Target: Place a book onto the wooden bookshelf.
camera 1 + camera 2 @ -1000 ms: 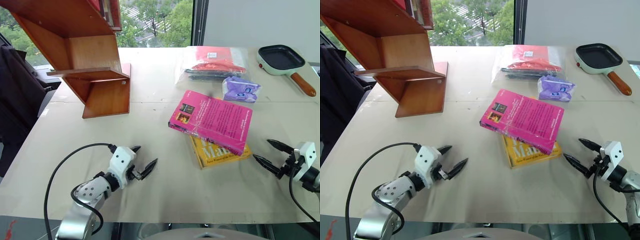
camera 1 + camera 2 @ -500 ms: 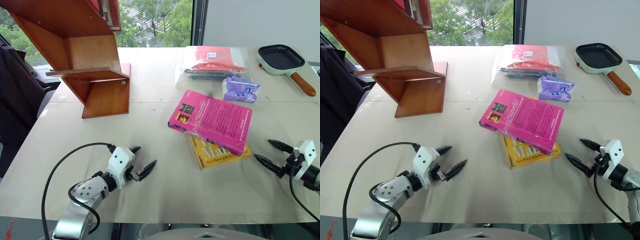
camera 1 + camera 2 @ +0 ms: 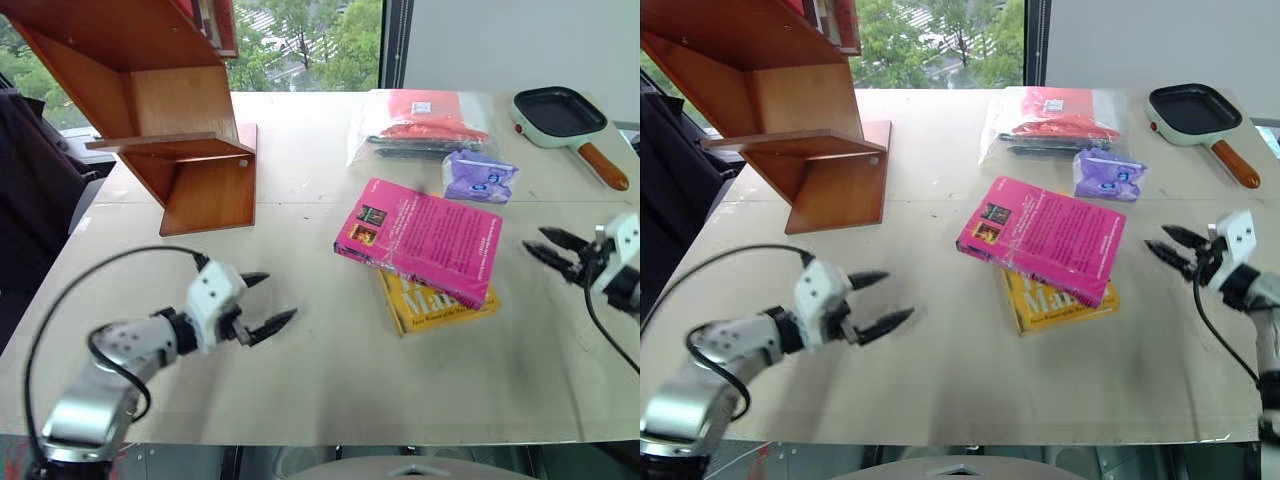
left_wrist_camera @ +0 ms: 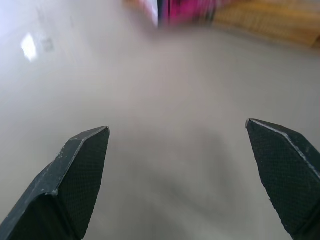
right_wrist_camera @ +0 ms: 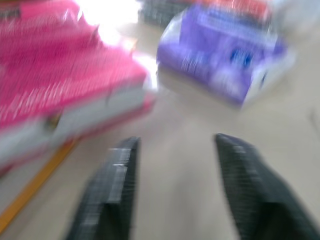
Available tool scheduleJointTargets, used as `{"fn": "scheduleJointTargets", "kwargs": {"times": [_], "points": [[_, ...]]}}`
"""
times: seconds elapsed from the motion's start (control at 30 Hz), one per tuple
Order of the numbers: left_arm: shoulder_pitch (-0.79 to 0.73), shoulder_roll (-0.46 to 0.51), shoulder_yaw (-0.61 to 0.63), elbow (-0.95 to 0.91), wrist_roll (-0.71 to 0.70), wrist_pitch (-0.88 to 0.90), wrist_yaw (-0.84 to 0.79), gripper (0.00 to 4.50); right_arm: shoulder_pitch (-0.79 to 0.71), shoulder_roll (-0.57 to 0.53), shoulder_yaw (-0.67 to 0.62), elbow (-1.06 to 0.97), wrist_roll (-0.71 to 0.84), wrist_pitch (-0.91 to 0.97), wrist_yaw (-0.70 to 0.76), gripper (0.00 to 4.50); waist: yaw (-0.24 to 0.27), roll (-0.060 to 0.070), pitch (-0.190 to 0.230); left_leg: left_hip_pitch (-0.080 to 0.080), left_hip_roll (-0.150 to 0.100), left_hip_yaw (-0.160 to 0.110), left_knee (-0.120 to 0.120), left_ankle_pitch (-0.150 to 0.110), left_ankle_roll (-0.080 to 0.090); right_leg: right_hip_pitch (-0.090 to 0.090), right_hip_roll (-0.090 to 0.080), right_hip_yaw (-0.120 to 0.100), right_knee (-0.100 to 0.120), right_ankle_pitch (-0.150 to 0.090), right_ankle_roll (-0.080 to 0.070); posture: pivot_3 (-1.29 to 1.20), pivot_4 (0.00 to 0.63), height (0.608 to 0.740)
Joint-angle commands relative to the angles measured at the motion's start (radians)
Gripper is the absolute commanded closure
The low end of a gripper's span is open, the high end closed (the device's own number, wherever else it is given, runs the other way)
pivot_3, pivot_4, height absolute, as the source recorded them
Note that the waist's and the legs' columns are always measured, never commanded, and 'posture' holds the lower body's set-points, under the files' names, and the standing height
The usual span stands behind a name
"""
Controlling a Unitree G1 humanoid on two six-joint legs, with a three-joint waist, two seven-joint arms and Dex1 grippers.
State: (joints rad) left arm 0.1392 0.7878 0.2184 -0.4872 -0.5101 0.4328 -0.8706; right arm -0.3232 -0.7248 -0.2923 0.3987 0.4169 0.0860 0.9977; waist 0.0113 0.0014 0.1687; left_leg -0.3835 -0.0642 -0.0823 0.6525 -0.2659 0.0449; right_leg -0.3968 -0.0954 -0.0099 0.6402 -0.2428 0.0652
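The pink book (image 3: 420, 238) lies flat mid-table, resting askew on a yellow book (image 3: 440, 302). The wooden bookshelf (image 3: 170, 110) stands at the table's far left, reddish-brown, with slanted sides. My left gripper (image 3: 280, 297) hovers open above the near-left table, pointing toward the book and well short of it; its wrist view shows wide-spread fingers (image 4: 75, 170) over bare table. My right gripper (image 3: 533, 240) hangs just right of the book, apart from it, fingers a little apart and empty. Its wrist view shows the book's edge (image 5: 60, 85) to one side.
A purple packet (image 3: 480, 177) lies just beyond the right gripper. Behind it is a clear bag (image 3: 425, 125) of red items, and a small frying pan (image 3: 560, 115) sits at the far right corner. The table's near edge (image 3: 330, 435) runs below both arms.
Both arms have risen off the table. The right gripper moved forward to beside the book's right edge and its fingers narrowed. The left gripper lifted and shifted slightly left, still open.
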Motion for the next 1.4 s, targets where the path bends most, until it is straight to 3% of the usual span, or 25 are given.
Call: {"fn": "scheduleJointTargets", "kwargs": {"times": [0.03, 0.07, 0.3, 0.67, 1.0, 1.23, 1.4], "points": [[-0.061, 0.064, 0.078, -0.072, -0.131, 0.072, -0.056, 0.0, -0.169, 0.01, 0.055, 0.159, -0.072, -0.04, -0.014, 4.14, -0.002, 0.0, 0.001, -0.001, 0.0, 0.0, 0.0, 0.001, -0.002, -0.001, 0.0, 0.0, 0.0, 0.0, 0.0, 0.0, 0.15, 0.74], [-0.079, 0.078, 0.091, -0.077, -0.155, 0.086, -0.063, 0.0, -0.215, 0.016, 0.071, 0.203, -0.09, -0.051, -0.013, 4.44, -0.004, -0.001, 0.001, -0.001, 0.0, 0.0, -0.001, 0.002, -0.004, -0.001, 0.0, 0.0, 0.0, 0.0, 0.0, 0.0, 0.15, 0.74], [-0.131, 0.16, 0.206, -0.123, -0.328, 0.183, -0.113, 0.0, -0.451, 0.057, 0.166, 0.484, -0.203, -0.164, 0.027, 4.44, -0.022, -0.002, 0.002, -0.015, 0.0, 0.001, -0.001, 0.003, -0.006, -0.015, 0.004, 0.001, -0.001, 0.001, 0.001, 0.0, 0.15, 0.74], [-0.14, 0.155, 0.235, -0.168, -0.396, 0.219, -0.062, 0.0, -0.497, 0.055, 0.177, 0.563, -0.214, -0.171, 0.147, 4.44, -0.026, -0.002, 0.002, -0.014, 0.0, 0.002, -0.001, 0.004, -0.007, -0.015, 0.004, 0.002, 0.001, 0.001, 0.0, 0.0, 0.15, 0.74], [-0.18, 0.15, 0.194, -0.139, -0.361, 0.206, -0.044, 0.0, -0.331, 0.028, 0.157, 0.253, -0.118, 0.011, 0.251, 4.44, -0.024, -0.001, 0.002, -0.013, 0.0, 0.002, 0.0, 0.004, -0.007, -0.015, 0.005, 0.003, 0.002, 0.001, 0.0, 0.0, 0.15, 0.74], [-0.164, 0.167, 0.197, -0.128, -0.348, 0.208, -0.069, 0.0, -0.083, 0.021, 0.155, -0.127, -0.05, 0.155, 0.209, 4.44, -0.022, -0.001, 0.002, -0.013, 0.001, 0.001, 0.0, 0.004, -0.008, -0.015, 0.004, 0.003, 0.003, 0.001, 0.0, 0.0, 0.15, 0.74], [-0.151, 0.164, 0.196, -0.133, -0.348, 0.208, -0.076, 0.0, 0.007, 0.019, 0.149, -0.297, -0.004, 0.242, 0.173, 4.44, -0.024, -0.001, 0.002, -0.013, 0.001, 0.002, 0.001, 0.004, -0.008, -0.015, 0.004, 0.004, 0.003, 0.002, -0.001, 0.0, 0.15, 0.74]]}}
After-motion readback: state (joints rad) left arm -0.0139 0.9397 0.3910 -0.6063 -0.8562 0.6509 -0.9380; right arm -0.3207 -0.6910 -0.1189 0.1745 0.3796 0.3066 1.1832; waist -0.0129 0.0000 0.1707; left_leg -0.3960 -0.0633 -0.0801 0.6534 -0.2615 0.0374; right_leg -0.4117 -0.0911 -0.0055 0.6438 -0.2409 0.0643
